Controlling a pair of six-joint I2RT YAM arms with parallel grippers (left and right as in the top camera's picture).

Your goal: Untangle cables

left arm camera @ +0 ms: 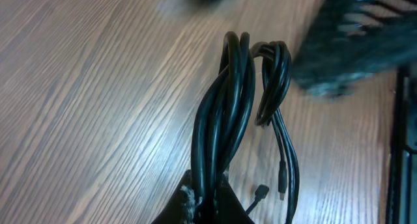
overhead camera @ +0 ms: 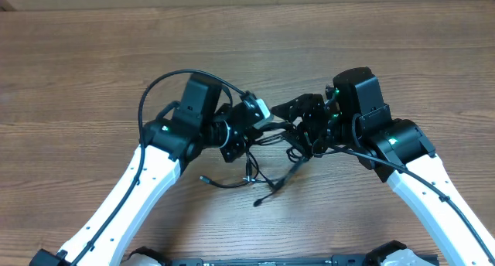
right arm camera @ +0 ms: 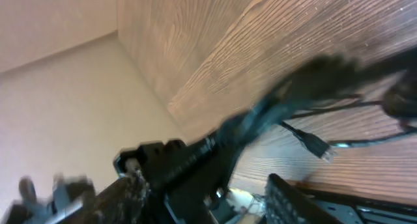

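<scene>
Closest to the left wrist camera, the left gripper is pinched tight on the cables. Its dark fingers meet on several black cords at the near edge of that view. From the grip the cords run away as one bunch and fold over in a tight bend at the far end. Just right of the bunch is a second, shorter loop; whether the two touch I cannot tell. Two thin strands drop from this loop toward the near side, and two small plugs show beside them against the wood of the table.

From overhead, the left arm reaches in from the near left and the right arm from the near right. Their grippers sit close together at the middle of the table. The cables are between the two grippers and just near of them, with loose ends trailing nearward. One end lies to the left, another end further right.

On the right, the right gripper has its fingers apart, one far and one near, with the tangle at its mouth. Whether those fingers touch the cords I cannot tell. The right wrist view is smeared, showing a dark bunch and one plug over the wood grain.
</scene>
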